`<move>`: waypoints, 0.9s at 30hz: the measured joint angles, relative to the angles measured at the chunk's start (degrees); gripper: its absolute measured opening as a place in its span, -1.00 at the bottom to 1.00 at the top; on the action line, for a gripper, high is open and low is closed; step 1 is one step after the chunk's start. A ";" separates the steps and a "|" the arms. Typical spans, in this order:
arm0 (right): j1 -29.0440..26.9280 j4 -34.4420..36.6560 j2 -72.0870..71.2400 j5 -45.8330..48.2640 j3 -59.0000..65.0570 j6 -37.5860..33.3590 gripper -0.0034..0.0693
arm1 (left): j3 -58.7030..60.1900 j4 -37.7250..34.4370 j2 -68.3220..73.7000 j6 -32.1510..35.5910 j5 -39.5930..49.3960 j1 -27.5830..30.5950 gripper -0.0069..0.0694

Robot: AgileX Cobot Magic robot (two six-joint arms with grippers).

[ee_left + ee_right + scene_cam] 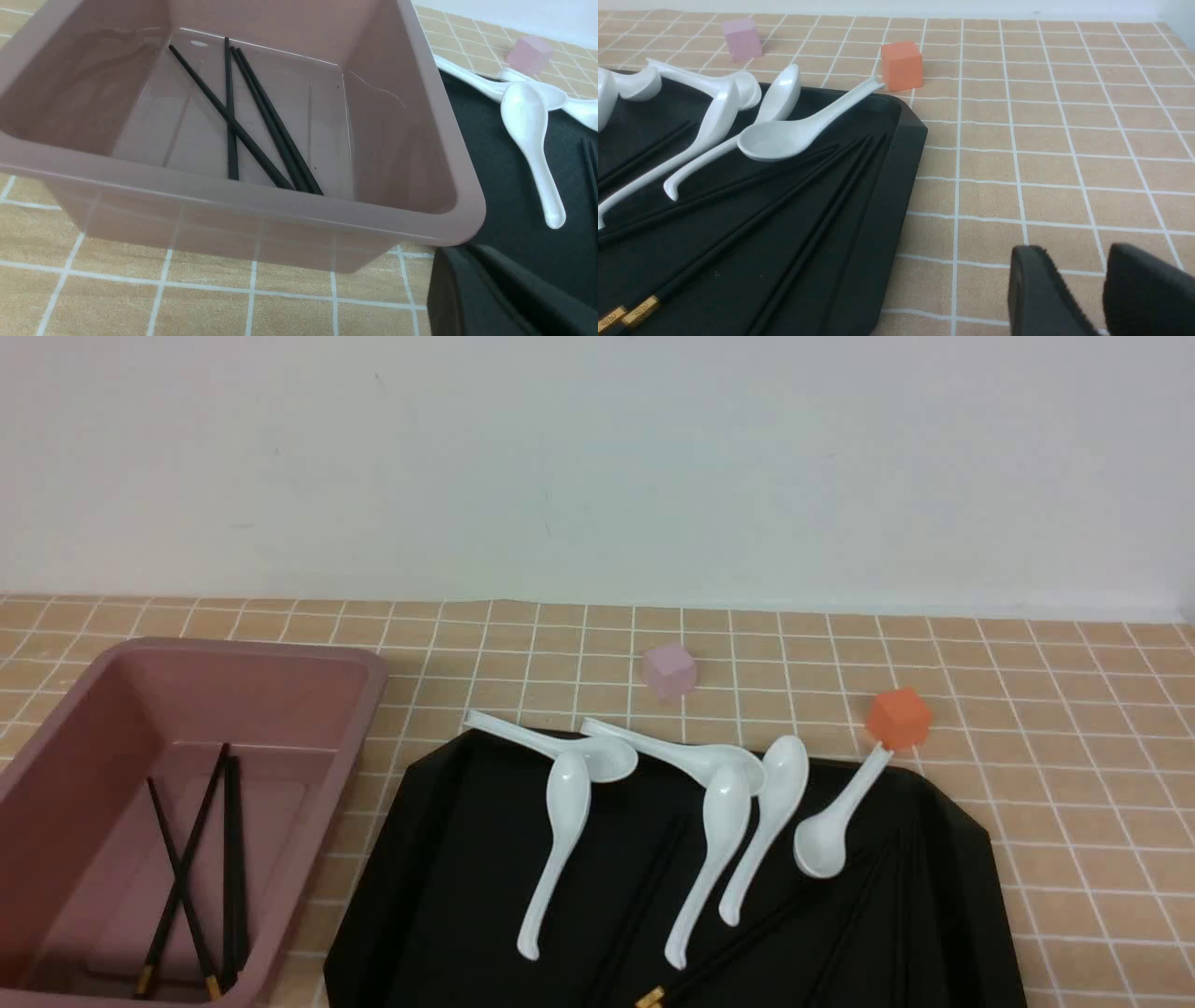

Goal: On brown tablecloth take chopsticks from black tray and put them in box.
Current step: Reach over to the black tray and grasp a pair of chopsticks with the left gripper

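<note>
1. A large, flat, matte black tray (448,896) (514,186) (887,186) with cut-off corners lies on the surface. The surface is covered by a brown tablecloth (1074,803) (140,298) (1064,140) of tan-orange cloth printed with white-lined squares.
2. Just beside the tray's left edge stands the box (56,747) (406,116), a deep, dusty-pink plastic tub with rounded corners. Four thin, straight black chopsticks (183,866) (261,121) lie loose on its floor, some crossing one another.
3. More of the black chopsticks (784,199) lie on the tray, most of them in its right half. They are slanted, with gold-coloured ends toward the tray's near edge.
4. Six white ceramic soup spoons (560,840) sprawl across the tray's far half. Three handles poke out over its far rim.
5. A pale pink cube (669,671) (529,53) (742,38) sits on the cloth beyond the tray's far edge, apart from it. An orange cube (898,719) (901,65) stands off the tray's far right corner, touching the handle tip of the rightmost spoon.
6. The right gripper (1078,252) hangs over bare cloth off the tray's right edge, its fingers parted with nothing between them.
7. The left gripper (490,280) shows only as a dark shape by the tray's left edge, near the box. It is clenched.
</note>
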 joint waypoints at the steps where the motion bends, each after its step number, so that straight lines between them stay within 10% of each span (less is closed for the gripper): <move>1: 0.00 0.00 0.00 0.00 0.00 0.00 -0.25 | 0.00 0.00 0.00 0.00 0.00 0.00 -0.76; 27: 0.00 0.00 0.00 0.00 0.00 0.05 -0.25 | 0.00 0.00 0.00 0.00 0.01 0.00 -0.72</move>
